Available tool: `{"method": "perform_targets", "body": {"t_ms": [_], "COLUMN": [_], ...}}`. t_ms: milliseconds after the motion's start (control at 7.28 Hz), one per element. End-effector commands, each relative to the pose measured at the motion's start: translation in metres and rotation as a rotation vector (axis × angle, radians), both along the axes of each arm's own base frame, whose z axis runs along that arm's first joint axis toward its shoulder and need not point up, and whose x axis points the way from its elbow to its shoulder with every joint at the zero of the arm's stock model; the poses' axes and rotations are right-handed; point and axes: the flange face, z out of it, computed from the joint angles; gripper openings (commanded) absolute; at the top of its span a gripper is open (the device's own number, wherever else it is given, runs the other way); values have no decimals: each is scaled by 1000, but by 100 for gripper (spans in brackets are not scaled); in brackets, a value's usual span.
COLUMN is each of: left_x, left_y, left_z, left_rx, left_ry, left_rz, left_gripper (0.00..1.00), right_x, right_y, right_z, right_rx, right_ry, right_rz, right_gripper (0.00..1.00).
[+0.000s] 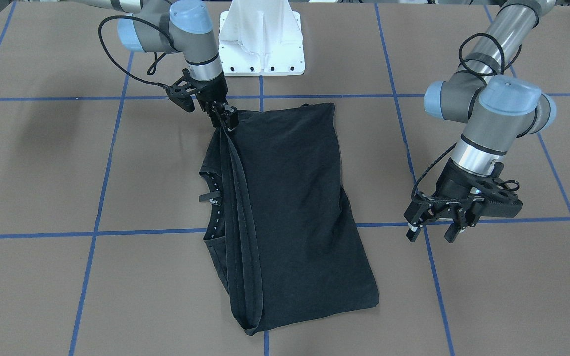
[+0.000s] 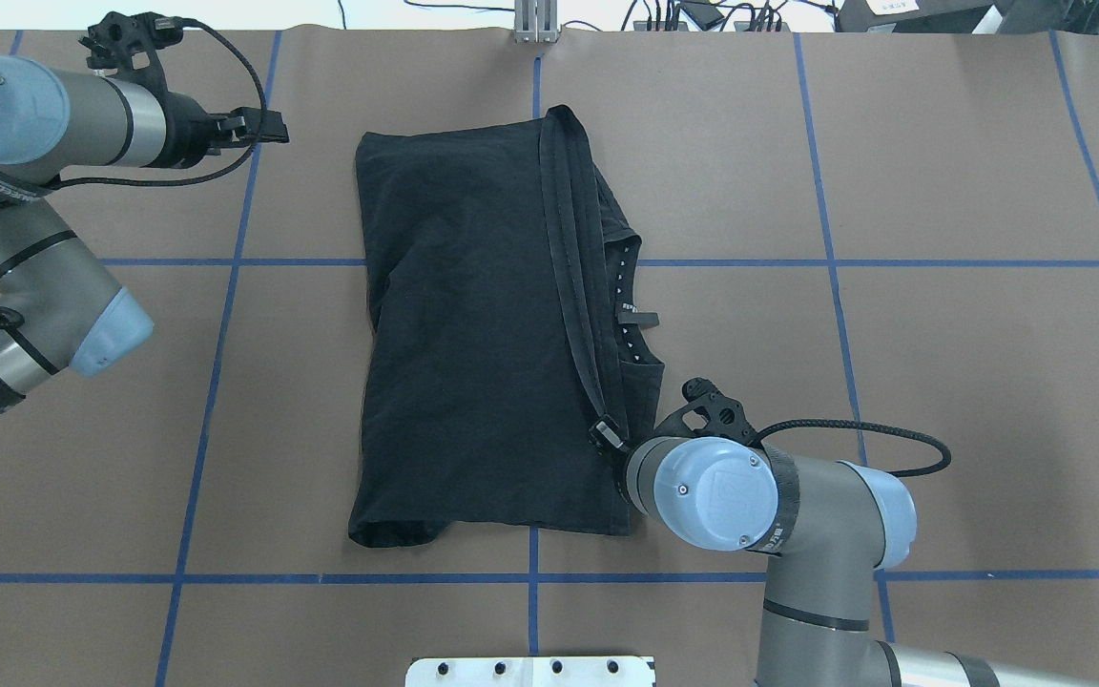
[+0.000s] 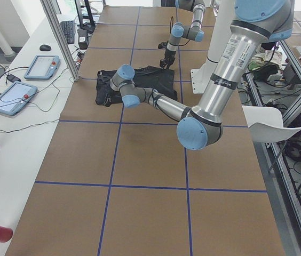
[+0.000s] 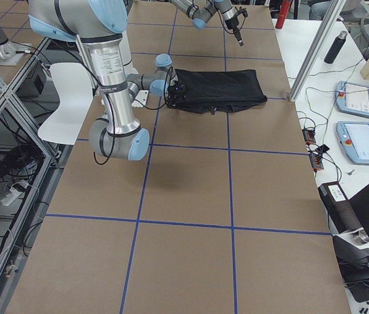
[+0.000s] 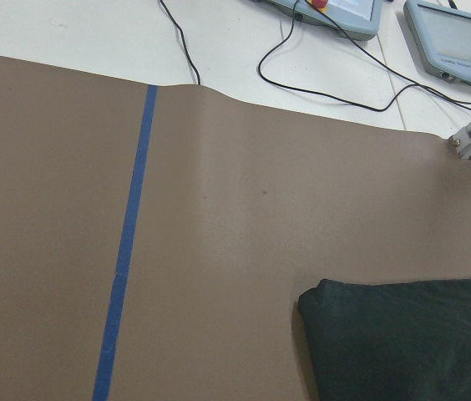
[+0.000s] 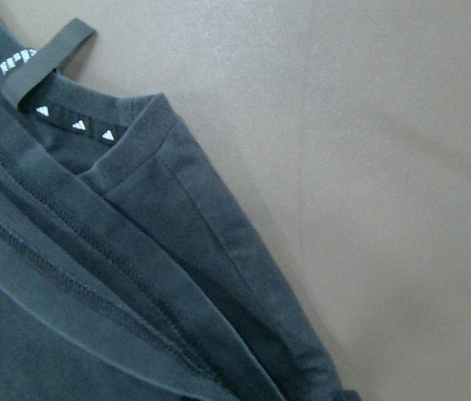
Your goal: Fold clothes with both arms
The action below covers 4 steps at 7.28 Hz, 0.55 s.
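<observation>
Folded flat mid-surface (image 2: 941, 382): black T-shirt (image 2: 473, 334), long axis near-to-far, collar (image 2: 628, 305) pointing right. Being closed on at near-right corner, on the hem band (image 2: 573, 286), by right end effector (image 1: 226, 120), clearly the nearer one. Left end effector (image 1: 436, 232) spread, empty, apart off far-left side. Probably calls for carrying that band leftward, across the long axis.

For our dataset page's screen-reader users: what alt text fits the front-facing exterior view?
A folded black T-shirt lies on a brown table marked with blue tape lines; the robot's right hand is closing on its edge at the corner near the white base. The left hand hangs open beside the shirt, apart from it.
</observation>
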Motion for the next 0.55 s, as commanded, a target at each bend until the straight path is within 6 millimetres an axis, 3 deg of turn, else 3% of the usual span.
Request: {"method": "perform_targets", "body": {"t_ms": [0,412], "left_x": [0,-1], "left_y": [1,2], "left_z": [-1,-7], "left_rx": [1,-2], "left_ry": [1,17], "left_rz": [0,-3], "left_gripper": [100,100], "right_x": [1,5], "right_y": [1,2], "right_z": [2,-4], "right_rx": [3,6], "right_ry": [2,-10], "right_rz": [2,0], "right_gripper": [0,0]}}
